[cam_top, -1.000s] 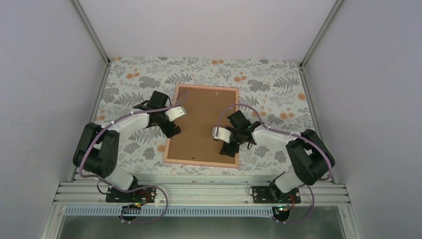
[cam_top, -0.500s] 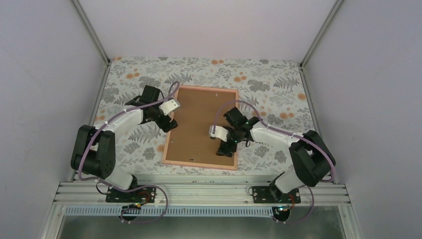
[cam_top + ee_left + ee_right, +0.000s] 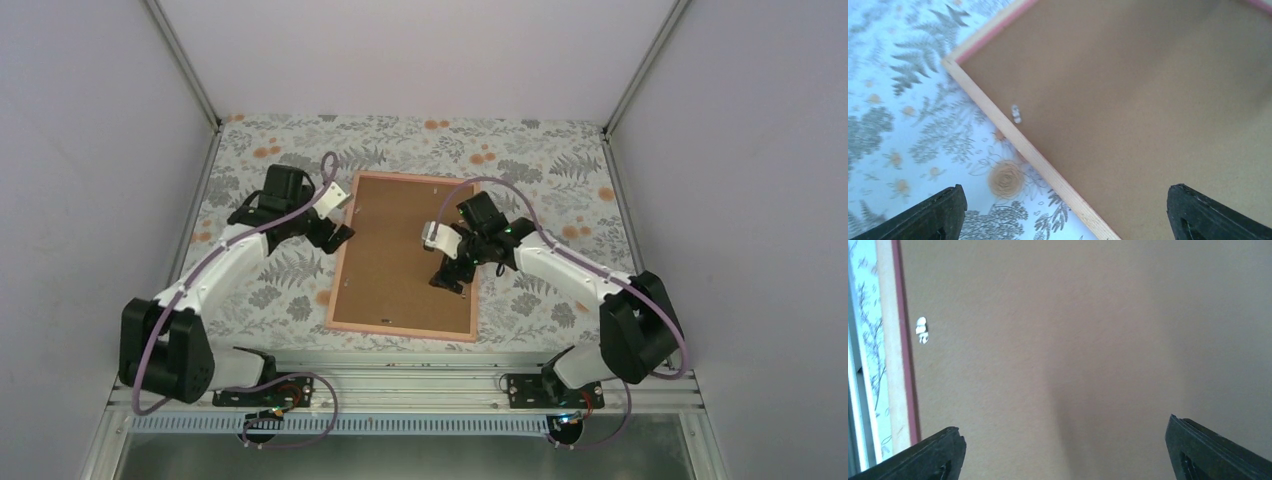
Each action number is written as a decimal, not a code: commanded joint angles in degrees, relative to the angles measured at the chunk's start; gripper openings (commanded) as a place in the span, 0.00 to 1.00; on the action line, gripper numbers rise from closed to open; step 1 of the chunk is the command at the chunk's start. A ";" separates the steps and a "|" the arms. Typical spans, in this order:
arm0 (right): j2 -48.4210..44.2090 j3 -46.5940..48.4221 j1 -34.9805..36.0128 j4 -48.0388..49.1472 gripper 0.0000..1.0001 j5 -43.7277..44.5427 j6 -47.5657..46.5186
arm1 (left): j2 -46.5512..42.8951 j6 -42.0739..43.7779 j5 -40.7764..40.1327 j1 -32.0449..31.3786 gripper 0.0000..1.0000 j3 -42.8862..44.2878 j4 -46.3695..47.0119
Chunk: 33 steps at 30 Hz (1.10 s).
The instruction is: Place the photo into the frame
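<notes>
Floral tablecloth (image 3: 540, 160) beneath thin pink frame (image 3: 400, 328), matte brown board (image 3: 395, 250)

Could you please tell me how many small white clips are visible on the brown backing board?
About 5, including one clip beside the frame near a corner in the left wrist view, another clip beside its rim in the right wrist view. Others may be hidden.

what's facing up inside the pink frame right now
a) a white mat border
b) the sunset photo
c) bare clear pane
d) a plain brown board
d: a plain brown backing board fills the frame edge to edge, and no print shows in any view.
</notes>
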 commanded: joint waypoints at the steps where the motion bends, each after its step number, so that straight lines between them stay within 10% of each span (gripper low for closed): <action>1: -3.77 4.79 -2.28 0.70 1.00 1.17 1.29 | -6.84 -4.28 -0.39 1.15 1.00 0.24 3.24; 8: -6.51 7.05 -5.64 5.18 1.00 1.88 4.15 | -14.74 -8.32 -3.53 1.33 1.00 -0.23 7.19; 14: -5.03 9.08 -9.58 7.38 1.00 -1.51 8.43 | -0.72 -5.38 4.41 4.87 1.00 10.57 -5.32; 33: -3.33 8.76 -10.28 9.99 1.00 -6.80 3.41 | -7.27 -0.53 2.57 7.29 1.00 0.49 0.72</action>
